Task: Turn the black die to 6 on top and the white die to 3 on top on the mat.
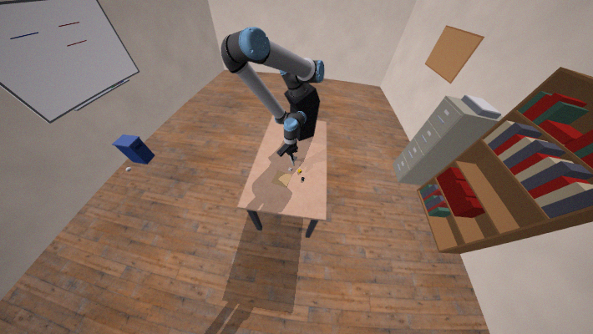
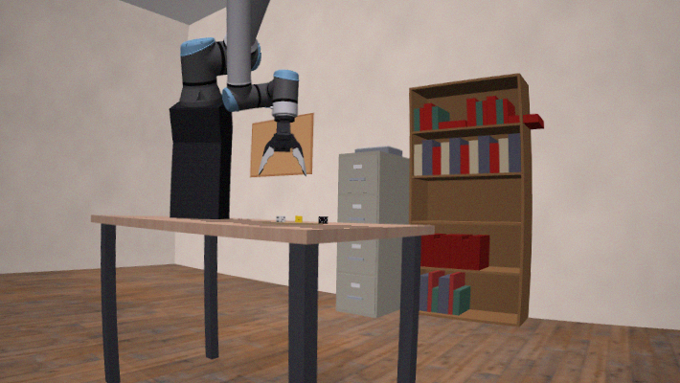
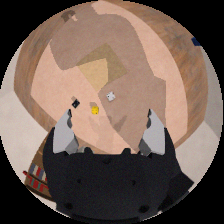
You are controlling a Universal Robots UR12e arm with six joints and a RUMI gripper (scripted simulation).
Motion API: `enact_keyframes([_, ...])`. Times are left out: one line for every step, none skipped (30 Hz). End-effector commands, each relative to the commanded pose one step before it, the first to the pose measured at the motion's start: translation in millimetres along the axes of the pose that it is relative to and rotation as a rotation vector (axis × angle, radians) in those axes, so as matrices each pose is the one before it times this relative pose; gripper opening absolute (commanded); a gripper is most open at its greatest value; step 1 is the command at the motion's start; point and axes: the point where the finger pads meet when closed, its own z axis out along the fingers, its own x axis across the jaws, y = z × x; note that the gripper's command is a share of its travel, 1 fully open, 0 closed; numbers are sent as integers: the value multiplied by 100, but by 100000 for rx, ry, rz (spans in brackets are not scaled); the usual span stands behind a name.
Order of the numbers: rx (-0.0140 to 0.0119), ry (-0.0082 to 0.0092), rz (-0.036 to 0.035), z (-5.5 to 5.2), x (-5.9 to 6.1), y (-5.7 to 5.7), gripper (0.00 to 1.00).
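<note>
Hand [image 1: 293, 164] [image 2: 283, 173] [image 3: 109, 109] released above table [image 1: 311, 200] [image 2: 201, 226] [image 3: 55, 95]. Yellow die [image 1: 299, 170] [image 2: 299, 219] [image 3: 95, 110] could be knocked over by wide-spread fingers if white die [image 1: 290, 169] [image 2: 281, 219] [image 3: 110, 96] is reached for.

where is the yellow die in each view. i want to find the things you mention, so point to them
Top: right of centre on the table, between the white die [image 1: 290, 169] [image 2: 281, 219] [image 3: 111, 96] and black die [image 1: 302, 179] [image 2: 323, 219] [image 3: 76, 103].
Exterior: on the table's far part, between those dice.
Wrist: near centre, between the gripper's fingers and the mat.
Shared landmark: the yellow die's neighbour, the white die.

The spread fingers [image 1: 287, 157] [image 2: 283, 174] point downward, holding nothing.
</note>
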Motion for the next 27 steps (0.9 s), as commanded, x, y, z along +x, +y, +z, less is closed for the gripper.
enact_keyframes([45,-43,-6,163,-18,-9,100])
enact_keyframes([-4,2,0,175,0,0,100])
enact_keyframes([-2,1,0,241,0,0,100])
enact_keyframes([0,0,0,308,0,1,100])
enact_keyframes([0,0,0,378,-1,0,100])
enact_keyframes([0,0,0,445,-1,1,100])
enact_keyframes([0,0,0,507,-1,1,100])
enact_keyframes([0,0,0,563,-1,1,100])
enact_keyframes([0,0,0,612,-1,1,100])
enact_keyframes([0,0,0,651,-1,0,100])
enact_keyframes([0,0,0,679,-1,1,100])
enact_keyframes([0,0,0,0,0,0,100])
enact_keyframes([0,0,0,0,0,0,100])
enact_keyframes([0,0,0,694,-1,1,100])
enact_keyframes([0,0,0,698,-1,1,100])
enact_keyframes([0,0,0,686,-1,2,100])
enact_keyframes([0,0,0,663,-1,1,100])
enact_keyframes([0,0,0,625,-1,1,100])
enact_keyframes([0,0,0,575,-1,1,100])
enact_keyframes([0,0,0,514,-1,1,100])
enact_keyframes([0,0,0,444,-1,1,100])
enact_keyframes([0,0,0,368,-1,0,100])
enact_keyframes([0,0,0,289,0,1,100])
enact_keyframes([0,0,0,212,-1,0,100])
enact_keyframes([0,0,0,139,0,0,100])
enact_keyframes([0,0,0,77,0,0,100])
enact_keyframes([0,0,0,31,0,0,100])
